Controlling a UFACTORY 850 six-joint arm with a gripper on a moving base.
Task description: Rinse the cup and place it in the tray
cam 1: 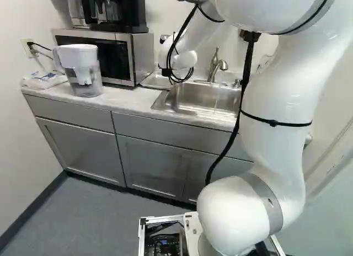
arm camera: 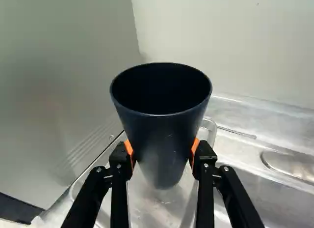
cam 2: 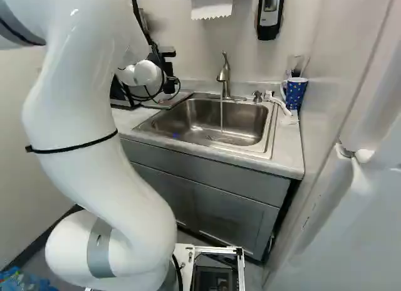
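The cup (arm camera: pixel 164 134) is showing very dark blue, the pads (arm camera: pixel 195 149) orange. At the far right corner of the pale countertop (cam 2: pixel 291 148), the mug (cam 2: pixel 296 93) is carrying light spots on blue; near the left edge, the pitcher's lid (cam 1: pixel 81 54) is showing white.

The white arm (cam 1: pixel 278 112) bulges at a rounded low joint (cam 1: pixel 231 214), climbs through a thick curved link and passes out of the top of both base views. Farther ahead, its white wrist (cam 1: pixel 183 59) hangs low among looping black cables (cam 1: pixel 179 76). In the wrist view, the black pincer (arm camera: pixel 163 148) has its fingers apart, the orange pads (arm camera: pixel 195 148) pressing inward from two sides in a grip.
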